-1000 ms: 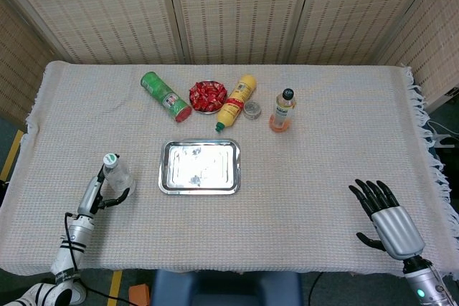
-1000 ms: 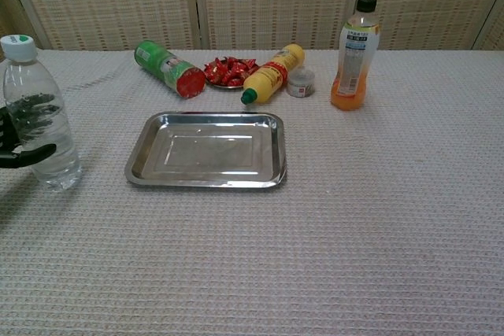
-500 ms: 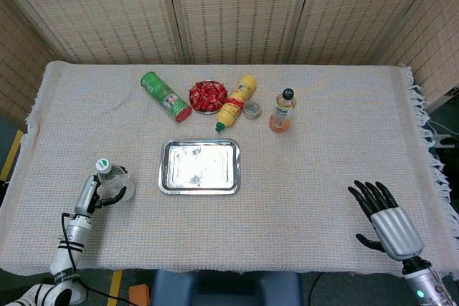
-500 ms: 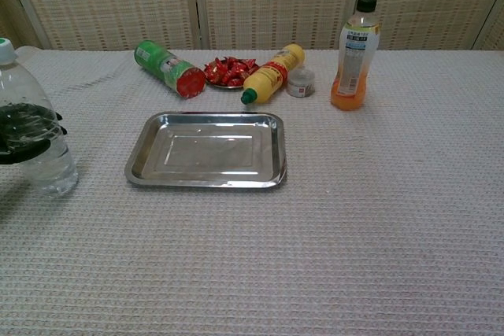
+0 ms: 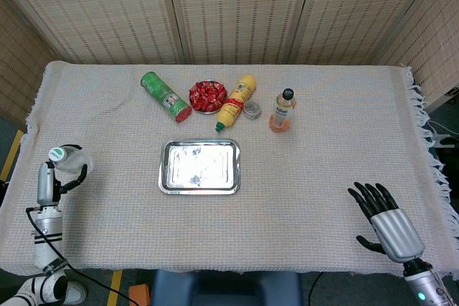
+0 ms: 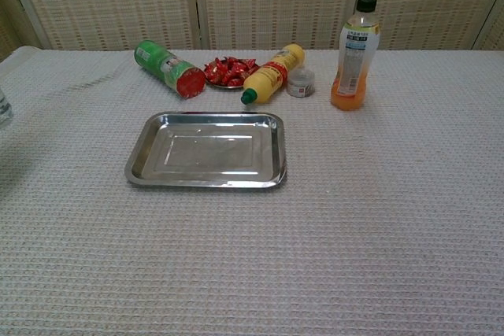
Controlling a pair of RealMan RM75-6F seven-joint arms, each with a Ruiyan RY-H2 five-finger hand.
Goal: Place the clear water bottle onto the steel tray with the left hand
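The clear water bottle (image 5: 72, 159), with its green-and-white cap, is raised near the table's left edge, and my left hand (image 5: 54, 178) grips it from the side. The chest view shows only a sliver of the bottle (image 6: 3, 108) at its left border. The steel tray (image 5: 163, 169) (image 6: 137, 166) lies with nothing on it at the table's middle, well to the right of the bottle. My right hand (image 5: 385, 221) hovers open over the front right corner, holding nothing.
Behind the tray lie a green can (image 5: 166, 96) (image 6: 165, 67), a bowl of red candies (image 5: 208, 96) (image 6: 228, 71), a yellow bottle on its side (image 5: 237, 102) (image 6: 272, 75) and a small jar (image 5: 252, 110) (image 6: 301, 82). An orange drink bottle (image 5: 283, 111) (image 6: 354, 57) stands upright.
My left hand has carried the clear bottle leftward, away from the tray, until it almost left the chest view. The right hand has stayed where it was.
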